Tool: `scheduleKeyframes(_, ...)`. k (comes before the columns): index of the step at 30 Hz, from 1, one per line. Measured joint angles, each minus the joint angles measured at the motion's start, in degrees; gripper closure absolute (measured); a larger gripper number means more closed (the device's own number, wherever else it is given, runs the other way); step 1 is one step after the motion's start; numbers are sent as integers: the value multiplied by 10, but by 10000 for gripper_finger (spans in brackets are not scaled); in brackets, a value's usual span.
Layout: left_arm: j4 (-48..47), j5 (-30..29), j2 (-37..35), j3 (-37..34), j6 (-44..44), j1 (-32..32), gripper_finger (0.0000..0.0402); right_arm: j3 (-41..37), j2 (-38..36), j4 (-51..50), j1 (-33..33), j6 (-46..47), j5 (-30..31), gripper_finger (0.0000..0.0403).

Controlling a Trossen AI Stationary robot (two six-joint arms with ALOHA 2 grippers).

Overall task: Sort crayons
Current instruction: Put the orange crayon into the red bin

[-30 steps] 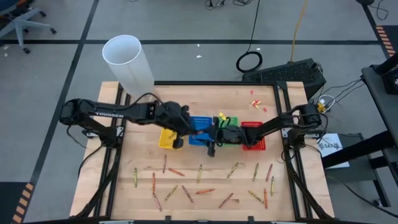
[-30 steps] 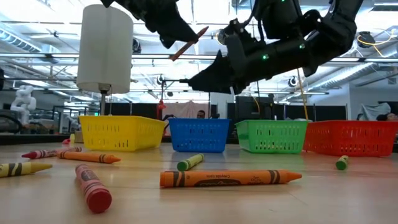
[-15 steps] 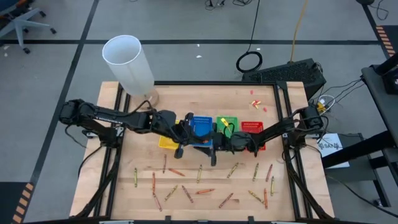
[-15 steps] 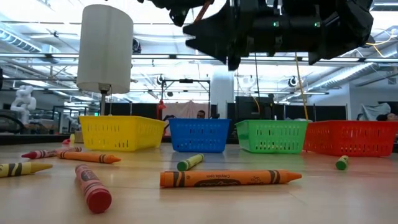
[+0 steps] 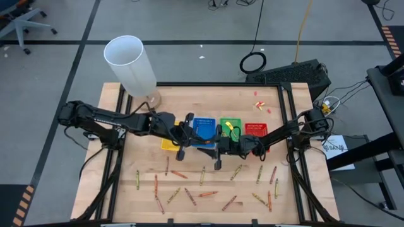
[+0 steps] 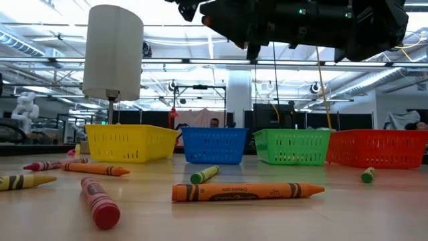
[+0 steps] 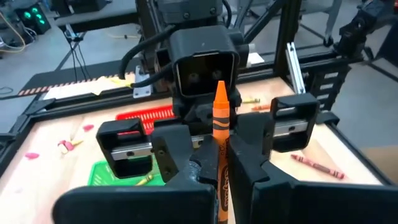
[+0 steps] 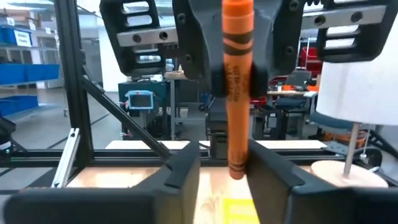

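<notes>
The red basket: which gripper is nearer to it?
Right. The right gripper hangs in front of the green basket, one over from the red basket; the left gripper is by the blue basket.

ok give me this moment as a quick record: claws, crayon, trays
left claw: shut on orange crayon, held in the air
right claw: open, fingers either side of that crayon's end
stage: likely a mid-air handover
trays: yellow tray, blue tray, green tray, red tray, in a row
loose crayons: scattered on the table before the trays
</notes>
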Motion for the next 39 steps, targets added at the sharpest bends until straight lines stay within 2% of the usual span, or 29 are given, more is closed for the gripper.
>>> scheduleKeyframes(6, 0, 0, -3, 0, -6, 0, 391, 0, 0, 2, 0, -18, 0, 361)
scheduleKeyframes(12, -1, 0, -3, 0, -6, 0, 391, 0, 0, 3, 0, -26, 0, 380)
scheduleKeyframes(15, 0, -1, -3, 0, -6, -1, 391, 0, 0, 3, 0, -28, 0, 370)
scheduleKeyframes(23, -1, -4, -3, 0, -5, -2, 391, 0, 0, 4, 0, -27, -2, 307)
scheduleKeyframes(28, -7, -3, -3, 0, -1, -4, 391, 0, 0, 22, 0, -36, -2, 298)
scheduleKeyframes(32, -6, -3, -3, 0, 0, -6, 391, 0, 0, 26, -4, -37, -2, 319)
scheduleKeyframes(39, -7, -1, -3, 0, -1, -6, 391, 0, 0, 23, -5, -42, -2, 390)
